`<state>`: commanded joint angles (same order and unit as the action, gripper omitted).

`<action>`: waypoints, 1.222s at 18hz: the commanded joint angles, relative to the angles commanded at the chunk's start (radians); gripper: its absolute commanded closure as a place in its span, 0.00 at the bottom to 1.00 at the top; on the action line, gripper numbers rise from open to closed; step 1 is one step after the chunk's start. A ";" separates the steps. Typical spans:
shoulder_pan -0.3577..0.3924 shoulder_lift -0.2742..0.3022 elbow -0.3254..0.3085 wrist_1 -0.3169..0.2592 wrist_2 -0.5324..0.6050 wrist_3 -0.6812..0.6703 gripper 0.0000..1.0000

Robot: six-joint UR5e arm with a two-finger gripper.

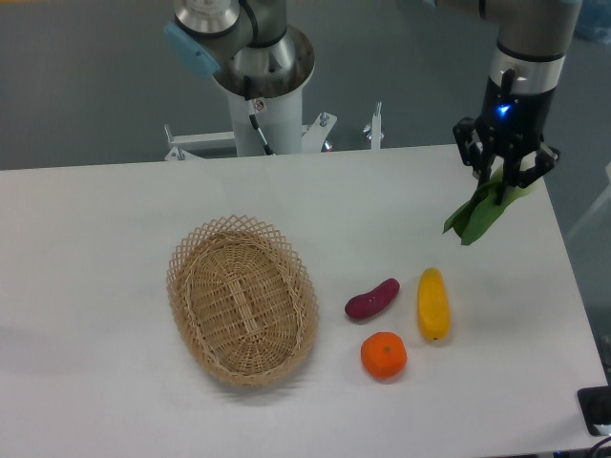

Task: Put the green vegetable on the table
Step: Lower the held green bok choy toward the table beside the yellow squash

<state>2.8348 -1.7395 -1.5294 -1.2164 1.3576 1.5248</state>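
Fingers of the gripper (504, 176) pinch the green vegetable (485, 212) by its stalk above the table (115, 219); dropped from here, it could tumble off the right edge

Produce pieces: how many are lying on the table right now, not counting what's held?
3: the purple eggplant right of the basket, the yellow fruit beside it, the orange in front. None appear hidden.

The gripper's fingers (507, 170) cover the stalk end of the green vegetable (482, 212), and a dark object (596, 410) is cut off at the lower right edge.
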 joint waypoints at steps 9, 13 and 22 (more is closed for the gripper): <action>0.005 0.000 -0.011 0.006 -0.002 0.002 0.67; 0.002 0.014 -0.102 0.060 -0.002 0.018 0.67; -0.008 0.006 -0.348 0.275 0.052 0.207 0.67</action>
<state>2.8271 -1.7333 -1.8774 -0.9419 1.4097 1.7314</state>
